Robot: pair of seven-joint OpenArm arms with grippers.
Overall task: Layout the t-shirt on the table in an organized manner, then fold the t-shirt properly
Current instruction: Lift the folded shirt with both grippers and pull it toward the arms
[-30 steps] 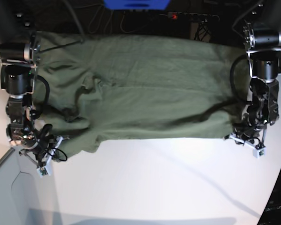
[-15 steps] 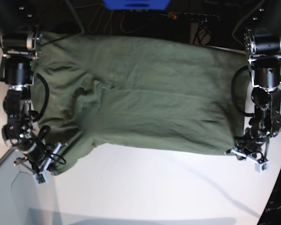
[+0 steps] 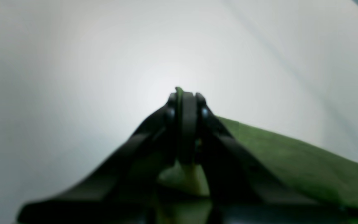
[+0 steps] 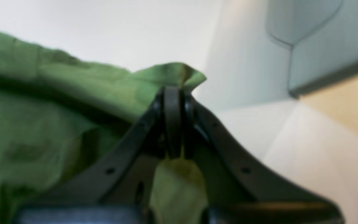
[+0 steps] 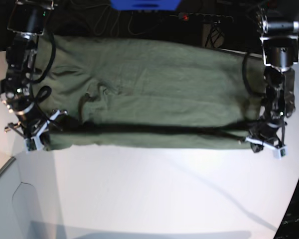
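— Shirt count?
— One shirt (image 5: 149, 84), olive, spread wide across the far part of the one white table (image 5: 164, 194), its near edge doubled over into a long straight band.
— Pincers?
— Two. The left pincer (image 3: 185, 96) is closed on the shirt's hem at one end of that band; the right pincer (image 4: 173, 93) is clamped on the corner at the other end.
— Containers?
— I can't make any out.

Beyond the far edge we see a dark area with tangled cables (image 5: 114, 20), a power strip (image 5: 204, 18) showing a red light, and a blue box (image 5: 144, 4). At near left, a pale grey panel (image 5: 12, 204).
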